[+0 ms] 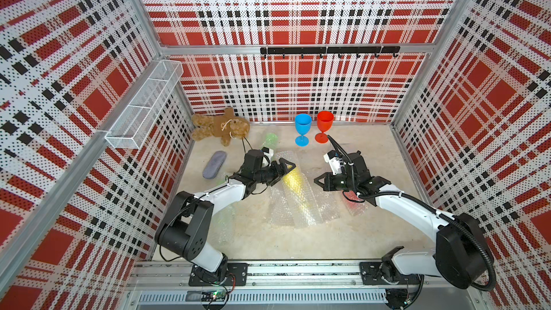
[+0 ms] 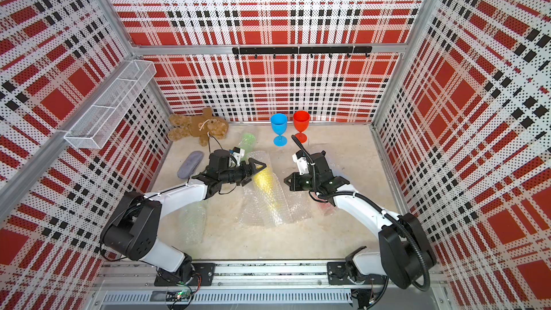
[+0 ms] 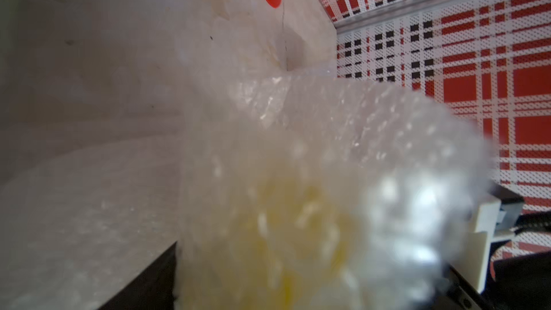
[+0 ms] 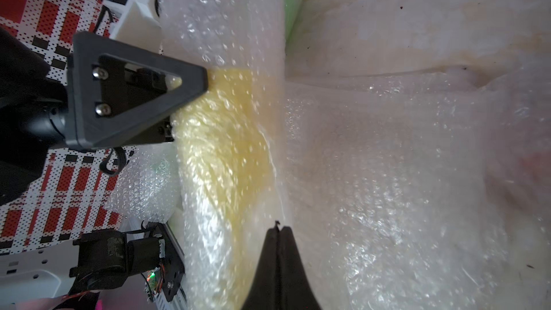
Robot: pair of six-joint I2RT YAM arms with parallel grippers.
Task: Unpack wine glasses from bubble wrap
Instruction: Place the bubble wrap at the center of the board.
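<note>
**Wrapped yellow goblet at mid-counter between spread left jaws; right jaws pressed together.**

Near edge: the beige counter point(image 1: 372, 234) lies bare along the front rail point(image 1: 298, 269), giving open room. A green-tinted bundle point(image 2: 193, 222) lies beside the left arm. Centre: clear, dimpled bubble wrap sheets point(image 1: 298, 207) lie flat. The yellow goblet point(image 1: 293, 181), rolled in wrap, lies on them. The left gripper point(image 1: 287, 167) has its jaws spread either side of it. The right gripper point(image 4: 277, 225) has its jaws pressed together, tip over the sheet. A red-tinted bundle point(image 1: 353, 204) lies under the right arm. Farther: grey oval pouch point(image 1: 214, 164) and second green bundle point(image 1: 269, 140). At the back wall point(image 1: 298, 90): brown teddy bear point(image 1: 220, 126); blue goblet point(image 1: 303, 129) and red goblet point(image 1: 324, 126) upright, unwrapped, just beside each other.
</note>
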